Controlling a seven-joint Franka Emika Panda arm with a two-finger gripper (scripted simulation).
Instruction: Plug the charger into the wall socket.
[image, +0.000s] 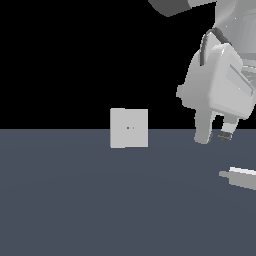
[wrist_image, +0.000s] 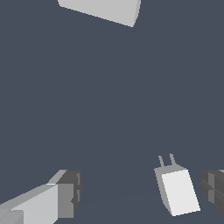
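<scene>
Starting at the exterior view's left, your wall socket (image: 129, 128) stands upright on the dark floor (image: 75, 200), yellowish dot at its centre, no writing to read. At about three o'clock from it hangs your gripper (image: 215, 135), fingers spread wide, holding nothing. Down at its five o'clock, the charger (image: 240, 177) lies flat on the floor; the wrist view shows its two prongs (wrist_image: 167, 160) between the fingertips (wrist_image: 70, 192).

A flat slate-blue floor (image: 75, 200) fills the lower half of the frame. Above it, the upper half is plain black backdrop (image: 60, 50). The light is even.
</scene>
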